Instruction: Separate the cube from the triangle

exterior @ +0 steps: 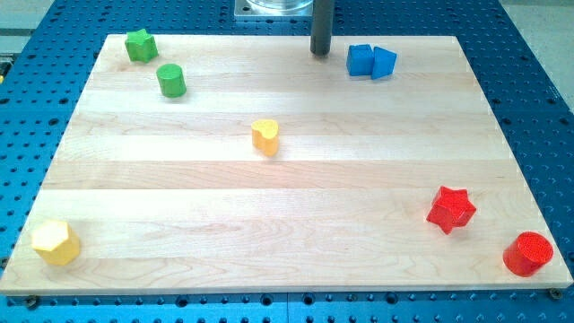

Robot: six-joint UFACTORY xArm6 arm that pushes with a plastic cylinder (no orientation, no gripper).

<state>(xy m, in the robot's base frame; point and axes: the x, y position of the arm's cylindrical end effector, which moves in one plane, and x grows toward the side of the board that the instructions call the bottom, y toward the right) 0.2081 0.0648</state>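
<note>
A blue cube [360, 59] and a blue triangle [384, 62] sit touching side by side near the view's top, right of centre, the cube on the left. My tip [320, 53] is the lower end of a dark rod, on the board a short way to the left of the blue cube, apart from it.
A green star [140, 45] and a green cylinder [171, 80] lie at the top left. A yellow heart-like block [265, 136] is near the middle. A yellow hexagon [56, 242] is at the bottom left. A red star [450, 209] and a red cylinder [527, 253] are at the bottom right.
</note>
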